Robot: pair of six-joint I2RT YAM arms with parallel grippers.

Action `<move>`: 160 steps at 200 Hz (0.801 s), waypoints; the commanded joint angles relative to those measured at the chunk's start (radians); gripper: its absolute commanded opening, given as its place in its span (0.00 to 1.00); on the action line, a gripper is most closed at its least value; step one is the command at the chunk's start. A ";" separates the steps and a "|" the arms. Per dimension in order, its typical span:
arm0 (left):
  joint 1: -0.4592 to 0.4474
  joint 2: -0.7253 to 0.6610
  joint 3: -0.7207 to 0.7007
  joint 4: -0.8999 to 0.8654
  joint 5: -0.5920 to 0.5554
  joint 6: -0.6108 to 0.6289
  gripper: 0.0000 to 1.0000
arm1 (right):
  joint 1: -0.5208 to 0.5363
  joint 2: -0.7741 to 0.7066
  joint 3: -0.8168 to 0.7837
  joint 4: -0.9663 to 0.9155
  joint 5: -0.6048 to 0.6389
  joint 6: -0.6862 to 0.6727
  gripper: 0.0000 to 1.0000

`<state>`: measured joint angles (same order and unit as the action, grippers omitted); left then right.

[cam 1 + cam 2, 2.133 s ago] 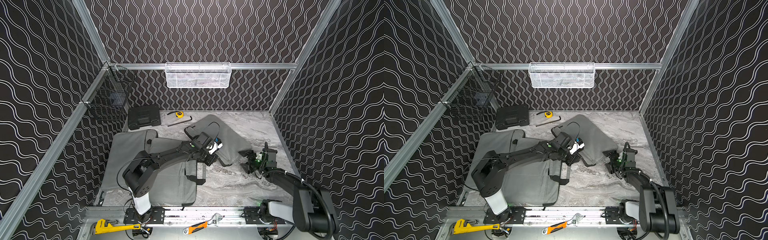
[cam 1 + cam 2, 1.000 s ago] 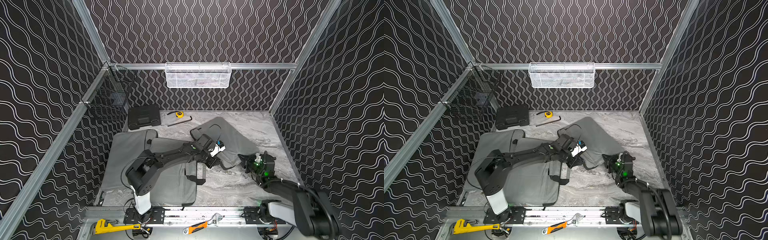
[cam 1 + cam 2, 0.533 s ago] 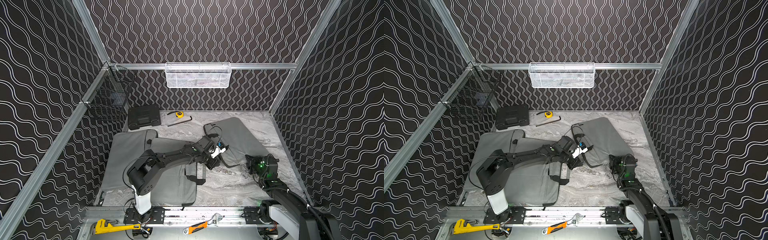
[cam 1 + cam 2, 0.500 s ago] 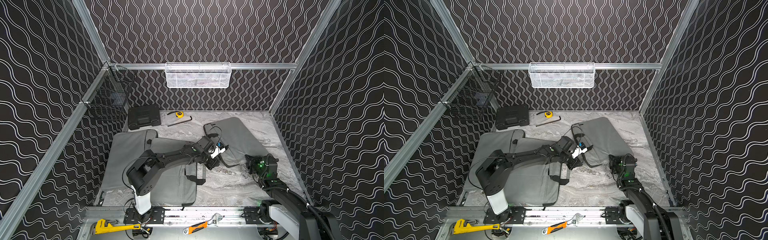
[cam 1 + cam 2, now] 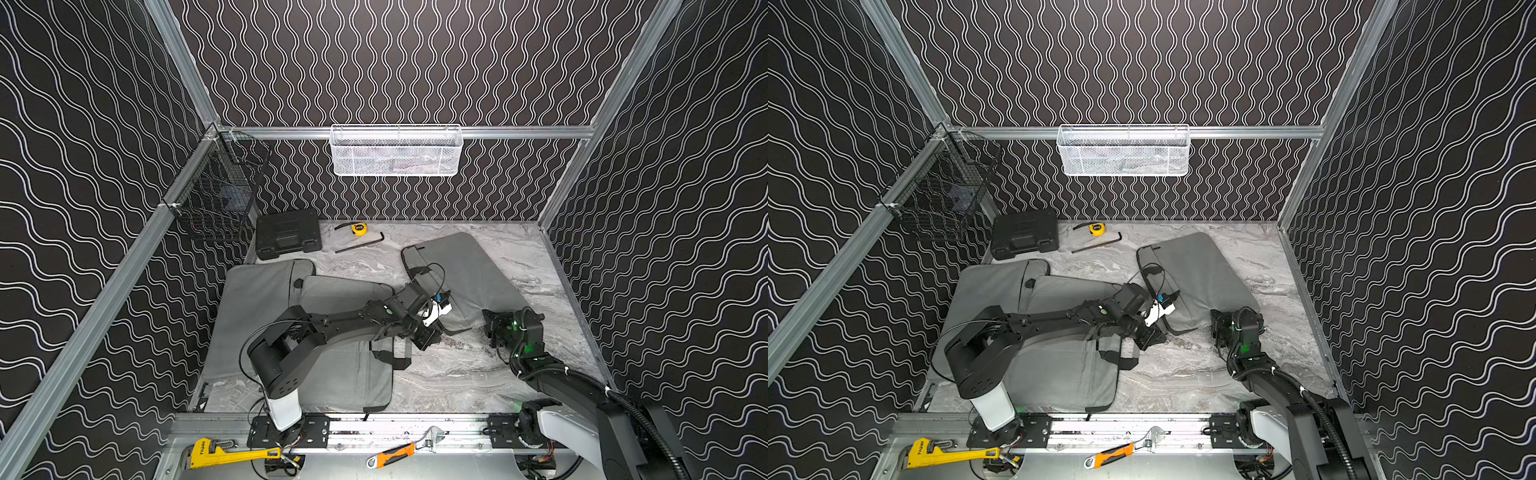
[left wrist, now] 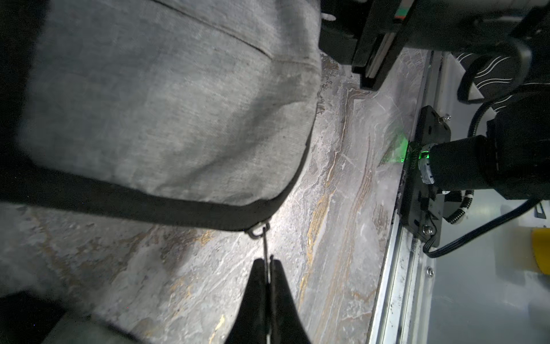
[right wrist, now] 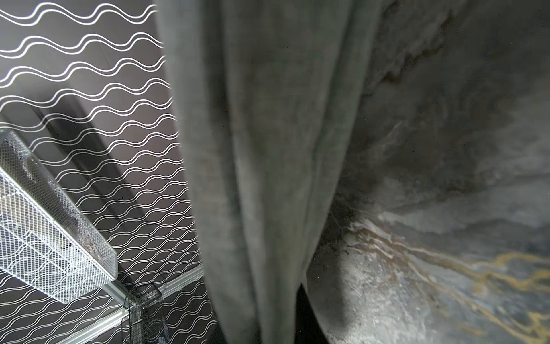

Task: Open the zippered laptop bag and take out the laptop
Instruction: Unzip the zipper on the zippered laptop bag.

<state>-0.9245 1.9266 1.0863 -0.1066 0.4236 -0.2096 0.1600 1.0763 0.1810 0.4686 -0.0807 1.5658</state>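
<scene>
Laptop bag (image 5: 471, 272) — the flat grey one right of centre on the marble tabletop (image 5: 457, 378) — is the piece being worked. Nearest, on the front rail (image 5: 374, 428), lie a yellow pipe wrench (image 5: 226, 455) and an orange-handled adjustable wrench (image 5: 399, 451). Just past them two other grey cases (image 5: 345, 374) overlap on the left, the left arm (image 5: 353, 328) stretched across them. At the bag's near edge the left end effector (image 6: 269, 264) is pinched tight on the thin zipper pull (image 6: 265, 244), whose slider (image 6: 258, 230) sits on the black zipper tape (image 6: 148, 205) beside a rounded corner. At the bag's near right corner the right end effector (image 5: 492, 328) meets the cloth; its fingers are hidden in the wrist view, yet the grey fabric bunches and runs straight down toward them, so it reads as clamped on that corner to steady the bag. How much of the zipper is parted cannot be told, and no laptop shows anywhere; by my reckoning the unzipping is in hand, while the rest of the zip run, lifting the flap and drawing out the laptop are all left. Farther back lie a hex key (image 5: 360, 245), a yellow tape measure (image 5: 358, 227) and a black case (image 5: 289, 233), with a black wire basket (image 5: 216, 203) and a white mesh basket (image 5: 395, 151) hung on the walls.
</scene>
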 commanded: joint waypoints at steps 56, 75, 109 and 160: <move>-0.059 0.030 -0.024 0.152 0.021 -0.224 0.00 | 0.004 -0.011 -0.031 0.059 0.081 0.076 0.00; -0.085 0.059 0.011 0.135 0.004 -0.223 0.00 | 0.005 0.003 -0.026 0.078 0.071 0.073 0.00; -0.101 0.067 0.024 0.177 -0.003 -0.261 0.00 | 0.008 0.017 -0.032 0.104 0.070 0.074 0.00; -0.109 0.120 0.037 0.242 0.001 -0.364 0.00 | 0.028 0.059 -0.045 0.162 0.060 0.090 0.00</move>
<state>-1.0271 2.0281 1.1049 0.0494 0.4007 -0.5137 0.1780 1.1202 0.1421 0.5152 -0.0383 1.6081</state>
